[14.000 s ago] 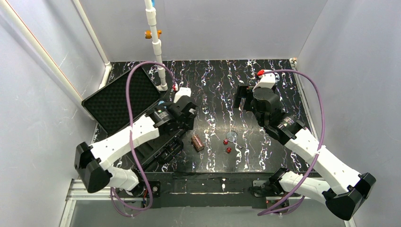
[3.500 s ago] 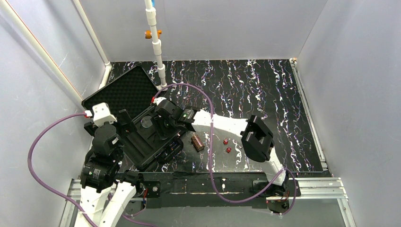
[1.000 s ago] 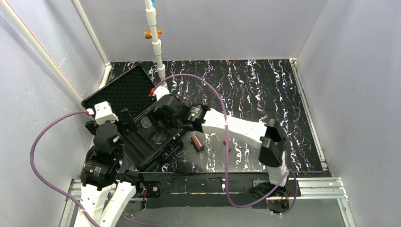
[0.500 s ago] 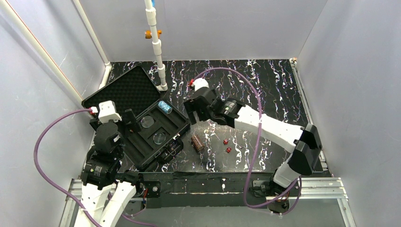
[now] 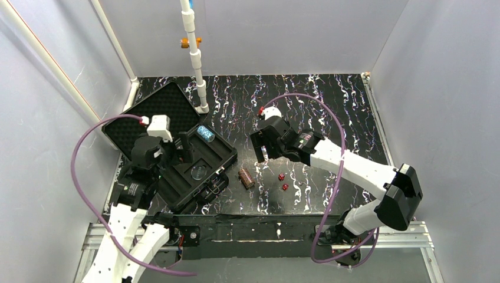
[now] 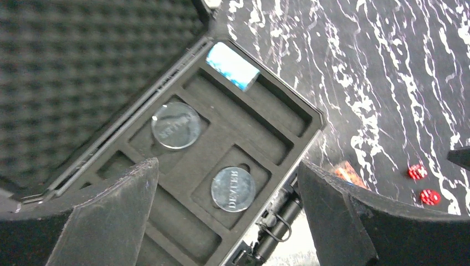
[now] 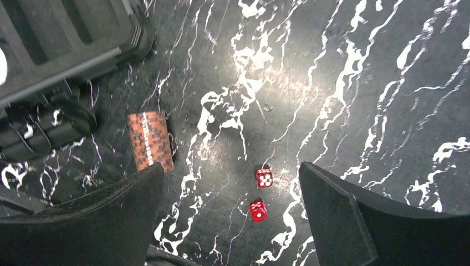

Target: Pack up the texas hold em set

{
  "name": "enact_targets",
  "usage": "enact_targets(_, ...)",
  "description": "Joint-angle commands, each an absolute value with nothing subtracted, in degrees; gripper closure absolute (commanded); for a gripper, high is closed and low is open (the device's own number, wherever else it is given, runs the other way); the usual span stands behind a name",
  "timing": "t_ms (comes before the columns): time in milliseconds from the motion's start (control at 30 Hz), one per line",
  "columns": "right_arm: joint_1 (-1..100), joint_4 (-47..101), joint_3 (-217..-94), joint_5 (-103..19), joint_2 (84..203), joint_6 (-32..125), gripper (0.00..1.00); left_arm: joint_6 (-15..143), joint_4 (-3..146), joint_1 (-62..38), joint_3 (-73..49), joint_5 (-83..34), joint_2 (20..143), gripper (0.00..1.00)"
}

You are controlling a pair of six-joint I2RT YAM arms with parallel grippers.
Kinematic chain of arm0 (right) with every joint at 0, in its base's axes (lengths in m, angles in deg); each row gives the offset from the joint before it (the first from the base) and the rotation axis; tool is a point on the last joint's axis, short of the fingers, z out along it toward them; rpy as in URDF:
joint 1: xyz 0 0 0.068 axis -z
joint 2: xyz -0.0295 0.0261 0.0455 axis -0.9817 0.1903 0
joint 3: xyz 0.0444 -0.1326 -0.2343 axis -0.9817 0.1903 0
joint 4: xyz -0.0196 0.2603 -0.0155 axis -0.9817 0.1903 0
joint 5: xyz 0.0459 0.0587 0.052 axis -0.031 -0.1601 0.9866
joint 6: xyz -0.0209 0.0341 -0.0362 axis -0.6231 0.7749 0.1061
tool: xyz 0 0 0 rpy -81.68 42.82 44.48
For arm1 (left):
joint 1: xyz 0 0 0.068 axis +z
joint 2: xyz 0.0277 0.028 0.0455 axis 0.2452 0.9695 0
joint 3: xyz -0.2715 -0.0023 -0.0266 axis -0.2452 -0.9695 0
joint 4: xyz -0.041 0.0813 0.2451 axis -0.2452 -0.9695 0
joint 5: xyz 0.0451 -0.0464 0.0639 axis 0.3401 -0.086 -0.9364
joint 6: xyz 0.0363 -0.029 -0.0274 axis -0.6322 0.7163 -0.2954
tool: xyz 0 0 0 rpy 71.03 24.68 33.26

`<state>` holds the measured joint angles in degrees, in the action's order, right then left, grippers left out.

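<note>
Case open, lid back; inside: blue-white chip stack & clear discs. Brown chip stack just right of case, red dice further right. Left gripper over case, right gripper right of case: both wide open, empty.

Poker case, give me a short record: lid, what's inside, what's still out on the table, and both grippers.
case: open
lid: laid back, foam showing
inside: blue-white chip stack, two clear discs
on table: brown chip stack, two red dice
left gripper: open, empty, over the case
right gripper: open, empty, above the brown chip stack and dice
</note>
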<state>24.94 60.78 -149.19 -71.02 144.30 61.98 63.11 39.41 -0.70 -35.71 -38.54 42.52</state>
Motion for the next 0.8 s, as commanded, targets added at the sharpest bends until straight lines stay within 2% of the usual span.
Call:
enact_targets(0, 25.0, 57.7, -146.0, -64.5, 141.6, 60.2, 0.02, 62.4, 39.9, -1.7, -35.1, -30.1, 44.9, 0.05)
enact_targets(533, 24.9, 50.9, -142.9, -47.9, 149.3, 55.9, 0.03, 62.1, 39.3, -2.8, -34.6, -29.8, 48.7, 0.07)
enact_targets(767, 24.6, 50.4, -143.8, -46.6, 153.0, 56.1, 0.04, 62.1, 39.2, -2.9, -34.6, -30.4, 48.4, 0.07)
